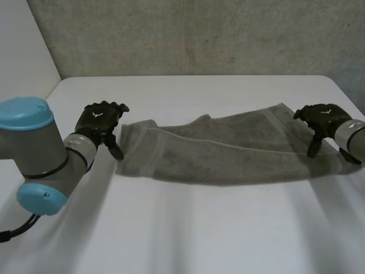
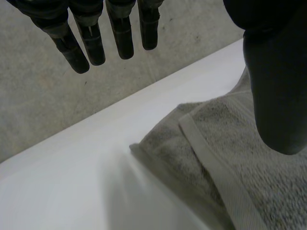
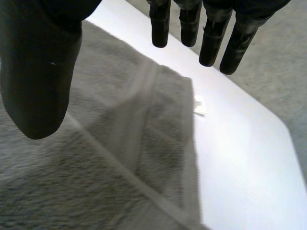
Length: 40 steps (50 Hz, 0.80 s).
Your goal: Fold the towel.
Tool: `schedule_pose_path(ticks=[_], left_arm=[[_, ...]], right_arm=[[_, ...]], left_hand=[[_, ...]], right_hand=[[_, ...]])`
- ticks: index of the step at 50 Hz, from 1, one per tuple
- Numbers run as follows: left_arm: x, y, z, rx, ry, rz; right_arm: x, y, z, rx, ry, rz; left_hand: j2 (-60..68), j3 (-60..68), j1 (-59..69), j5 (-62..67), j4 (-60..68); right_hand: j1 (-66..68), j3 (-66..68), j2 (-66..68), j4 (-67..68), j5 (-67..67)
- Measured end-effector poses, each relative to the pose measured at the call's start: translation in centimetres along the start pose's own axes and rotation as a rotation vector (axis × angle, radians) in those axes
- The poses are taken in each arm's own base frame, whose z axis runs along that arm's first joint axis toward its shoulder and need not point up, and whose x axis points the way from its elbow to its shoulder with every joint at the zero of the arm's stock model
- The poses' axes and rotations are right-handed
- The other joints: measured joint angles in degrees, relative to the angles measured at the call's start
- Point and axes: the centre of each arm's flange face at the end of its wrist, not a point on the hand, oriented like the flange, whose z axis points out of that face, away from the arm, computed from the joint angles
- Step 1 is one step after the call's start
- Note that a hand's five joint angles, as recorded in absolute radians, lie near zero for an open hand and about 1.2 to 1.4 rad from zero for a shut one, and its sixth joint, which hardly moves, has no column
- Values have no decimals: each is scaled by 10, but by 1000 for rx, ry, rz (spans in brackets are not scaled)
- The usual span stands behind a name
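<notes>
Towel (soft, limp, likely to sag) is laid on the table between left hand and right hand, fingers straight and empty; the end hems below the thumbs are best pinched.

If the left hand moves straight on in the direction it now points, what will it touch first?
Probably the wall behind the table: the towel's end lies just to the right of the left hand, under the thumb, while the fingers aim over the bare table beside it. Depth is unclear.
</notes>
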Motion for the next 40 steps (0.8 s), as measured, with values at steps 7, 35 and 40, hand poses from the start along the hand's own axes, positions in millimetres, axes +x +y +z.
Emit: schedule_pose_path(ticks=[7, 35, 40], left_arm=[[18, -9, 10, 29, 42, 12], [70, 13, 96, -95, 167, 178], [73, 27, 101, -131, 181, 176]], right_arm=[[13, -8, 1, 0, 32, -38], [7, 13, -6, -131, -6, -74], [10, 14, -6, -131, 2, -75]], left_hand=[[0, 0, 0, 0, 0], [48, 55, 41, 67, 46], [67, 71, 59, 86, 64]], right_hand=[[0, 0, 0, 0, 0], [0, 0, 0, 0, 0], [0, 0, 0, 0, 0]])
